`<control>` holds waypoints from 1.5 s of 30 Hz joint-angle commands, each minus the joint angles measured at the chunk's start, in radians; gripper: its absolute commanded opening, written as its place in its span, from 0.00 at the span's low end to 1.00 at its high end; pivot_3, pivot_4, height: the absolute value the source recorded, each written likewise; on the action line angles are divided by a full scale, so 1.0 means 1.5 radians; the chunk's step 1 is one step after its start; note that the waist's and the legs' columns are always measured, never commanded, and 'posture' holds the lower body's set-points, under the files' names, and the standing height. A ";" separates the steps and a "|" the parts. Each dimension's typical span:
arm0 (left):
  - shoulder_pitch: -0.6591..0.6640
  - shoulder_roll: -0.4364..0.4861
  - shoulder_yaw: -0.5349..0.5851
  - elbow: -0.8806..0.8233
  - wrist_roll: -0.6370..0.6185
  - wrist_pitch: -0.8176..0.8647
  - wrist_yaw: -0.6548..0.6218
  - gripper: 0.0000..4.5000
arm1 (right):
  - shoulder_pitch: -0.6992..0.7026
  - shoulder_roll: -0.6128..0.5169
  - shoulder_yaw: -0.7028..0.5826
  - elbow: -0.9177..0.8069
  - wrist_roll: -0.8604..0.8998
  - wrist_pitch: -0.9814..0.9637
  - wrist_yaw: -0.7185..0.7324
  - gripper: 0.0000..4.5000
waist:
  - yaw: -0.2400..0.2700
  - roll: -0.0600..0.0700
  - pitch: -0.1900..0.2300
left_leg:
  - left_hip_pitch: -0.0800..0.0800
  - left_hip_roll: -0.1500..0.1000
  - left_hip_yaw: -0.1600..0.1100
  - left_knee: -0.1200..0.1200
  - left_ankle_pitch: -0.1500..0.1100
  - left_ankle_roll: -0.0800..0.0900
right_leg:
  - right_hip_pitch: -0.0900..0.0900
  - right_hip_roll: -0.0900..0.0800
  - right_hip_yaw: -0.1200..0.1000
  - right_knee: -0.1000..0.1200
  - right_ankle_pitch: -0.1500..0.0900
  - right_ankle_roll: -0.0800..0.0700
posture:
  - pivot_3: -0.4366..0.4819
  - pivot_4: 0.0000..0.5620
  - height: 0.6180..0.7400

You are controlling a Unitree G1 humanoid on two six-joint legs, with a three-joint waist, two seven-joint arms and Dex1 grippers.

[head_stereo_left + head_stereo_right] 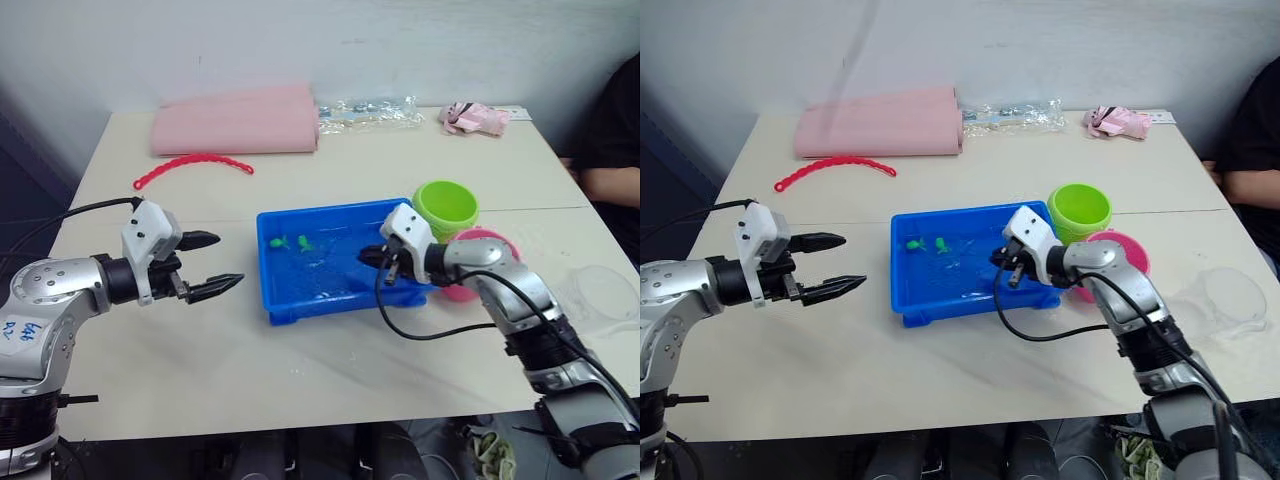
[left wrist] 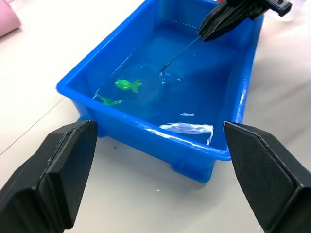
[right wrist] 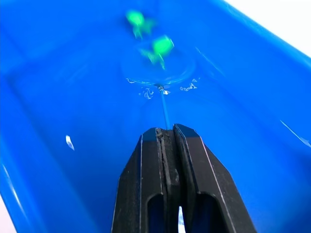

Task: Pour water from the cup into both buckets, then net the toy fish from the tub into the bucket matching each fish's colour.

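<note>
The blue tub holds water and two green toy fish near its far left side, also seen as fish. My right gripper is over the tub's right part, shut on the thin handle of the net. The handle slants down into the water, and the hoop lies under the surface beside the fish. My left gripper hangs open, left of the tub, holding nothing. The green bucket and pink bucket stand just right of the tub. The clear cup rests at the far right.
A folded pink cloth, a red beaded strip, clear wrapping and a small pink item lie along the table's back. A person sits at the right edge. Bare tabletop lies in front of the tub.
</note>
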 commanded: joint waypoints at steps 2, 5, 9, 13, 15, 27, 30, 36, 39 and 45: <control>-0.015 0.005 0.007 -0.009 -0.013 -0.012 0.004 1.00 | -0.005 -0.002 -0.063 -0.051 0.035 0.054 -0.002 0.00 | 0.000 0.000 0.000 | 0.000 0.000 0.000 0.000 0.000 0.000 | 0.000 0.000 0.000 0.000 0.000 0.000 | 0.48 0.27 0.98; -0.047 -0.010 -0.017 0.017 -0.014 -0.023 0.002 1.00 | 0.014 -0.020 -0.089 -0.103 0.053 0.095 0.002 0.00 | 0.001 0.000 0.000 | 0.000 0.000 0.000 0.000 0.000 0.000 | 0.000 0.000 0.000 0.000 0.000 0.000 | 0.48 0.27 0.98; -0.108 -0.042 -0.052 0.056 -0.019 -0.025 0.001 1.00 | 0.044 -0.043 -0.134 -0.179 0.085 0.153 -0.007 0.00 | 0.000 0.000 0.000 | 0.000 0.000 0.000 0.000 0.000 0.000 | 0.000 0.000 0.000 0.000 0.000 0.000 | 0.48 0.27 0.98; -0.172 -0.080 -0.097 0.103 -0.014 -0.042 -0.013 1.00 | 0.081 -0.070 -0.191 -0.264 0.121 0.211 -0.026 0.00 | 0.001 0.000 0.000 | 0.000 0.000 0.000 0.000 0.000 0.000 | 0.000 0.000 0.000 0.000 0.000 0.000 | 0.48 0.27 0.98; -0.204 -0.100 -0.117 0.130 -0.014 -0.050 -0.022 1.00 | 0.101 -0.083 -0.225 -0.306 0.140 0.241 -0.039 0.00 | 0.001 0.000 0.000 | 0.000 0.000 0.000 0.000 0.000 0.000 | 0.000 0.000 0.000 0.000 0.000 0.000 | 0.48 0.27 0.98; -0.362 -0.214 -0.214 0.320 0.021 -0.141 -0.109 1.00 | 0.228 -0.179 -0.507 -0.483 0.210 0.366 -0.124 0.00 | 0.011 0.000 0.000 | 0.000 0.000 0.001 0.000 0.000 0.000 | 0.000 0.001 0.000 0.000 0.000 0.000 | 0.48 0.27 0.98; -0.384 -0.233 -0.224 0.359 0.034 -0.172 -0.123 1.00 | 0.259 -0.227 -0.532 -0.473 0.173 0.332 -0.126 0.00 | 0.015 0.000 0.000 | 0.000 0.000 0.001 0.000 0.000 0.000 | 0.000 0.001 0.000 0.000 0.000 0.000 | 0.48 0.27 0.98; -0.391 -0.252 -0.224 0.373 0.040 -0.185 -0.129 1.00 | 0.296 -0.308 -0.475 -0.395 0.041 0.172 -0.139 0.00 | 0.014 0.000 0.000 | 0.000 0.000 0.001 0.000 0.000 0.000 | 0.000 0.001 0.000 0.000 0.000 0.000 | 0.48 0.27 0.98; -0.385 -0.252 -0.220 0.365 0.040 -0.184 -0.125 1.00 | 0.306 -0.362 -0.390 -0.320 -0.083 -0.002 -0.139 0.00 | 0.014 0.000 0.000 | 0.000 0.000 0.001 0.000 0.000 0.000 | 0.000 0.001 0.000 0.000 0.000 0.000 | 0.48 0.27 0.98; -0.371 -0.241 -0.206 0.336 0.037 -0.173 -0.109 1.00 | 0.304 -0.481 -0.232 -0.158 -0.369 -0.409 -0.188 0.00 | 0.010 0.000 0.000 | 0.000 0.000 0.001 0.000 0.000 0.000 | 0.000 0.000 0.000 0.000 0.000 0.000 | 0.48 0.27 0.98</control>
